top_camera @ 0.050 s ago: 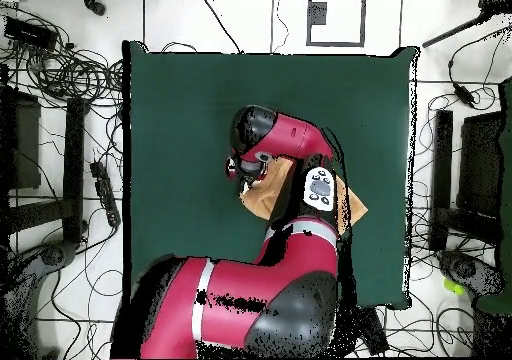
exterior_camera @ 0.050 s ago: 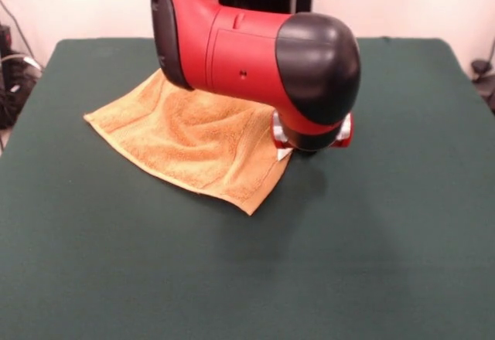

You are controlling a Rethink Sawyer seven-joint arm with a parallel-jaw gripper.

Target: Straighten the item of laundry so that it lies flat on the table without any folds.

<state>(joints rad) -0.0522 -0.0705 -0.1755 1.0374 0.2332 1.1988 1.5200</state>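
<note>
towel [exterior_camera @ 0.050 s ago: 189,143] sits mid-table [exterior_camera @ 0.050 s ago: 371,263], still rumpled, a folded layer along its near edge; gripper [exterior_camera @ 0.050 s ago: 309,141] low at the towel's white-labelled corner, mostly hidden under the arm's wrist [exterior_camera @ 0.050 s ago: 309,69]; can't tell whether it's open or gripping; risk: pinching both layers drags the whole towel, fold stays

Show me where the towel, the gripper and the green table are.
towel [exterior_camera @ 0.050 s ago: 182,135]: front view, its rumpled middle.
gripper [exterior_camera @ 0.050 s ago: 311,135]: front view, its red and white body.
table [exterior_camera @ 0.050 s ago: 371,263]: front view, bare green cloth.
</note>
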